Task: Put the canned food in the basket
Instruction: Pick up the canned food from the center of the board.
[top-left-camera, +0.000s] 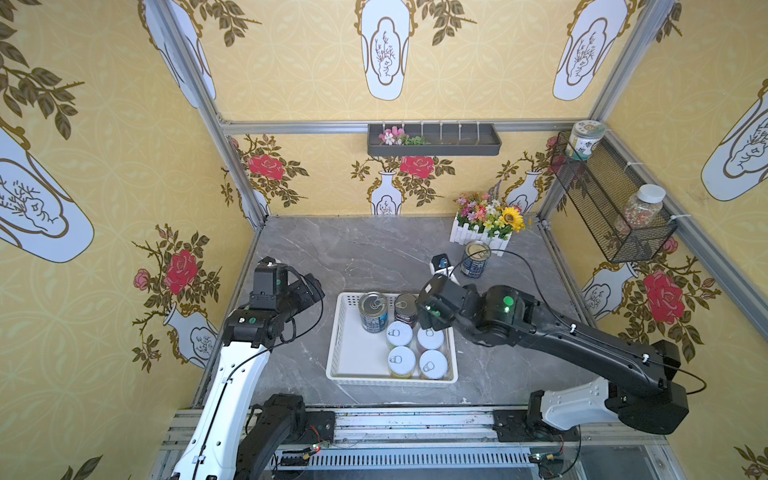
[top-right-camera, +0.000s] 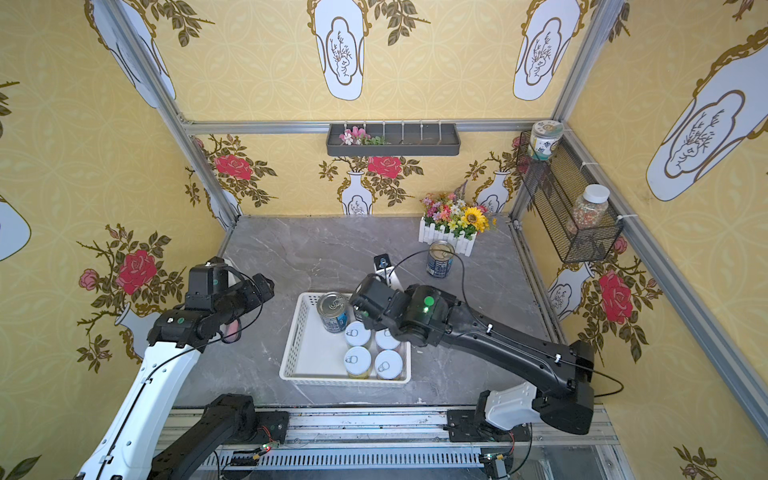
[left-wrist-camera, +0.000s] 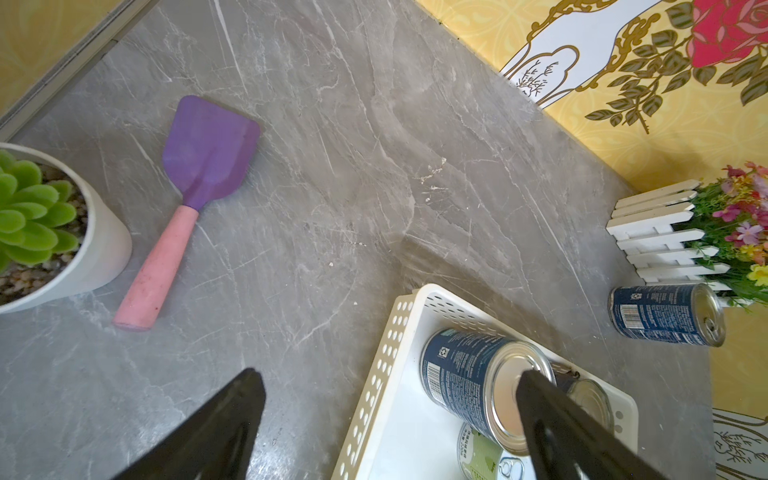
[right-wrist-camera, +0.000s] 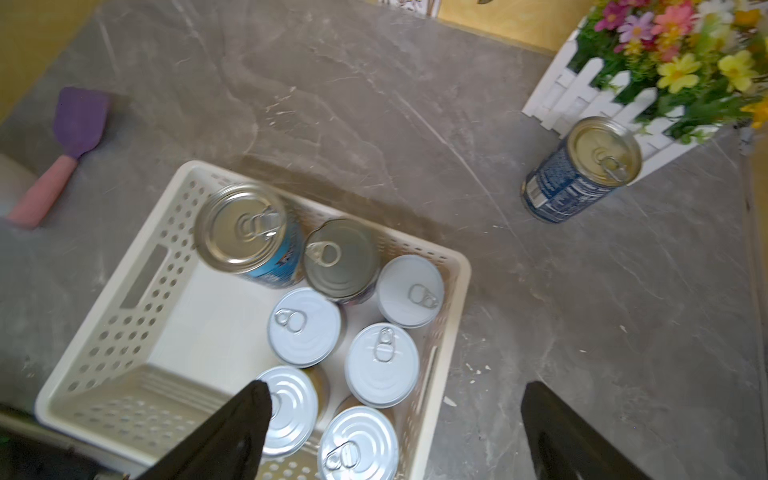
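Standing in perforated plastic basket (right-wrist-camera: 104, 332): 7 cyl. metal cans (right-wrist-camera: 303, 326).

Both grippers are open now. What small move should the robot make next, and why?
Probably the right gripper, open and empty at the edge of the basket, should swing toward the blue can standing upright on the table beside the flower planter. It seems the only can still outside; seven already sit in the basket.
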